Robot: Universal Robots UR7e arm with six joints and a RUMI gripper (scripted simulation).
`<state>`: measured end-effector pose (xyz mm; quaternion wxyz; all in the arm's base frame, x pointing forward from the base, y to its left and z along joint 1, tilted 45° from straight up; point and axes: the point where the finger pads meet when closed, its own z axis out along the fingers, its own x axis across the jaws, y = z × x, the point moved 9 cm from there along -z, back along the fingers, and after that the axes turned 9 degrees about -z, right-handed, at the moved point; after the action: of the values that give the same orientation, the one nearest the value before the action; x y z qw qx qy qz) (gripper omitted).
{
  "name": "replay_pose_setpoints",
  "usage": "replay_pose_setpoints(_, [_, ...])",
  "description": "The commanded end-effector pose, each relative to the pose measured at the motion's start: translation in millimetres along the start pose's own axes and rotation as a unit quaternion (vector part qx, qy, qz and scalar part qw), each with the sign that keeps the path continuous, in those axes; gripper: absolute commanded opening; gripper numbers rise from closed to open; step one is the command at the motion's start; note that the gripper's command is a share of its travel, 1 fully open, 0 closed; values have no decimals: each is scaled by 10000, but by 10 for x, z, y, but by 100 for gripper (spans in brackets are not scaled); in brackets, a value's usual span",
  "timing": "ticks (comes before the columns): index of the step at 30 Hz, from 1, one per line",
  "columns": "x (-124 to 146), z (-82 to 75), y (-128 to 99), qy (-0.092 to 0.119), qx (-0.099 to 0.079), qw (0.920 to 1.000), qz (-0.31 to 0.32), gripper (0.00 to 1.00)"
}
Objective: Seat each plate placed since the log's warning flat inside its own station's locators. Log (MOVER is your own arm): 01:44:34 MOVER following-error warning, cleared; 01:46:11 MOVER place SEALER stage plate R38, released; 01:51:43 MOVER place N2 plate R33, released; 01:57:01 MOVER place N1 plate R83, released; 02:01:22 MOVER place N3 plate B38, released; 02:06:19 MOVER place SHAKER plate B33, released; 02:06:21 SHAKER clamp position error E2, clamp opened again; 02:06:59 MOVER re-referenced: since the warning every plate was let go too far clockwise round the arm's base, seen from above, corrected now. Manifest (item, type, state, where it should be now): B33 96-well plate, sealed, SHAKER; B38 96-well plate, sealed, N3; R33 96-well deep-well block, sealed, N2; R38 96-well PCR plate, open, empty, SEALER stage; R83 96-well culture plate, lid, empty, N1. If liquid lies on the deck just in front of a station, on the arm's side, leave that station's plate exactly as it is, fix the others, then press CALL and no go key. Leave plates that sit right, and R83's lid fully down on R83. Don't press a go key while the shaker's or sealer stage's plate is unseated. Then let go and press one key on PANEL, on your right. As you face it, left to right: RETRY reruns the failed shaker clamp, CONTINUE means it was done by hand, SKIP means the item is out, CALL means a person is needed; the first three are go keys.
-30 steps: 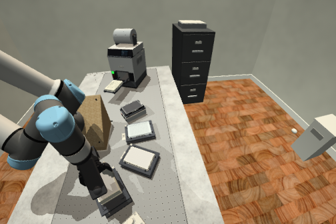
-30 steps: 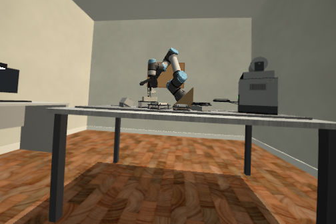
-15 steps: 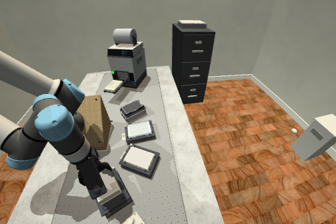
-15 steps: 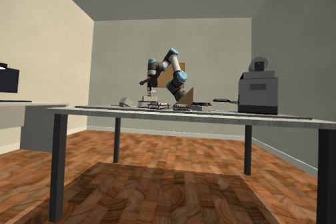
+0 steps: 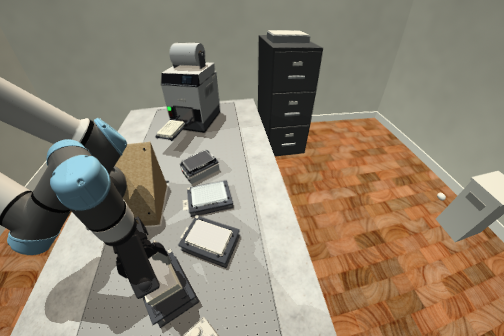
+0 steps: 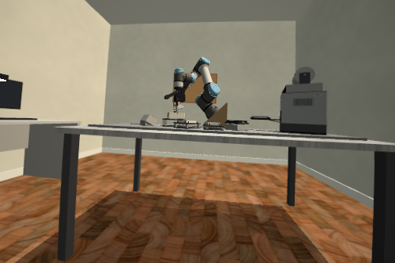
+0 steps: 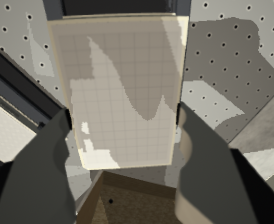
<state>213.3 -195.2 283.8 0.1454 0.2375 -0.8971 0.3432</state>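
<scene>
Wrist: gripper (image 7: 122,122) clamps sealed plate (image 7: 123,90) edges.

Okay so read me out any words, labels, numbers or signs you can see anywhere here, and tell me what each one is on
No text can be read in any view.
Sealer: a small dark display on its front, too blurred to read.
Plate held in the gripper: only a faint grid, no label showing.
</scene>
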Motion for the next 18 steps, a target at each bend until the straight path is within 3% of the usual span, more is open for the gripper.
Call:
replay_pose_setpoints(1, [0, -22, -2, 0, 4, 10000, 2, 0])
replay_pose_setpoints(18, [1, -246, 4, -1, 3, 10000, 2, 0])
